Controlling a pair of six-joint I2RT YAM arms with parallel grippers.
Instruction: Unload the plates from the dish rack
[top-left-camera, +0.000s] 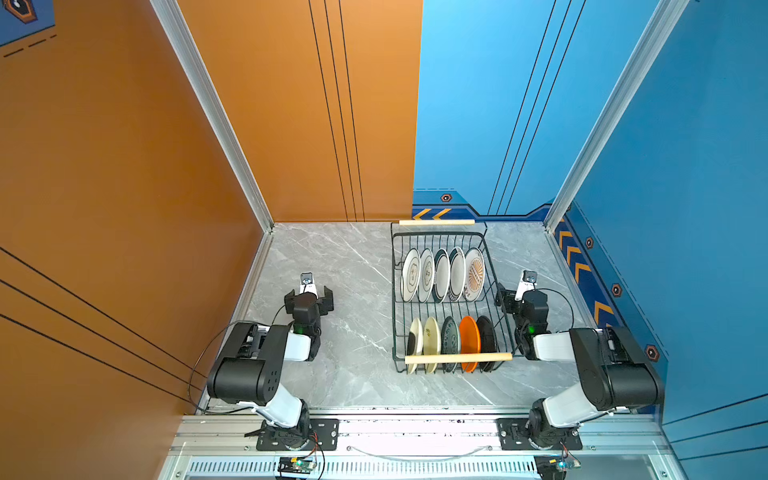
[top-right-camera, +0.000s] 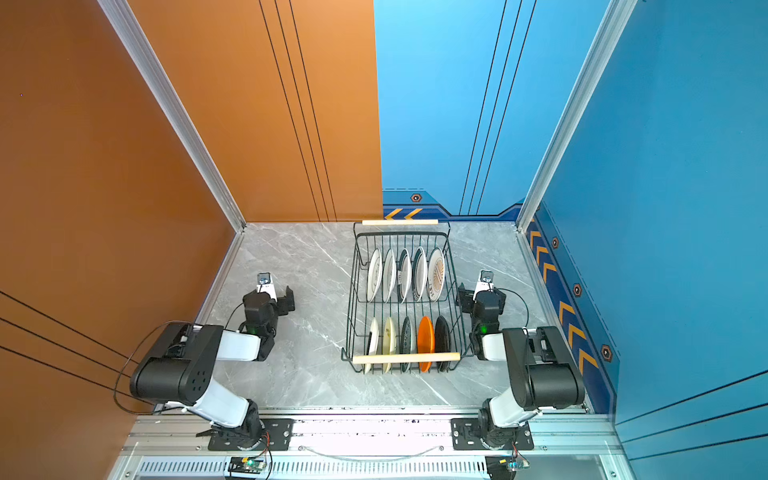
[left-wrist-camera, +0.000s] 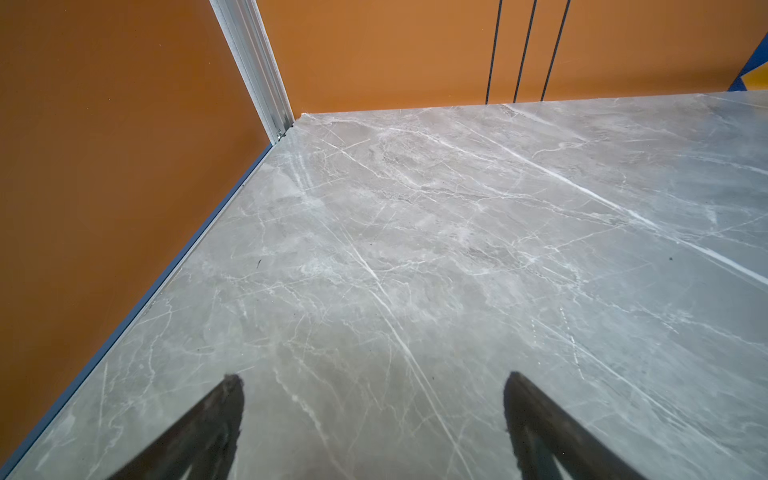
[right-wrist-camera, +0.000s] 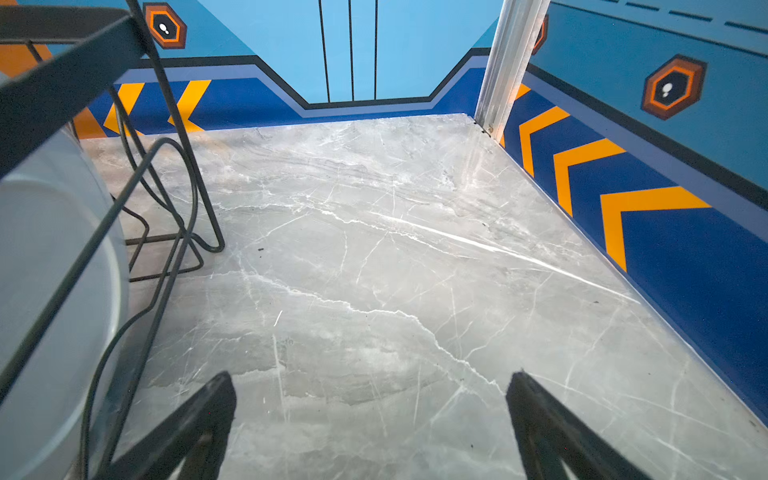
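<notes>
The black wire dish rack (top-left-camera: 457, 358) (top-right-camera: 405, 358) with two wooden rod handles stands on the right half of the marble table in both top views. Several pale plates (top-left-camera: 442, 274) stand on edge in its back row. The front row holds cream, dark green, orange (top-left-camera: 469, 343) and black plates. My left gripper (top-left-camera: 309, 298) (left-wrist-camera: 374, 399) hangs open over bare marble, well left of the rack. My right gripper (top-left-camera: 523, 297) (right-wrist-camera: 372, 399) is open beside the rack's right wall. Its wrist view shows rack wires (right-wrist-camera: 174, 174) and a pale plate (right-wrist-camera: 50, 270).
Orange walls (top-left-camera: 124, 187) close the left side and left part of the back. Blue walls (top-left-camera: 685, 208) with yellow chevrons close the right side, close behind my right arm. Aluminium posts (top-left-camera: 216, 116) mark the back corners. Grey marble table (top-left-camera: 353, 270) lies between my left gripper and the rack.
</notes>
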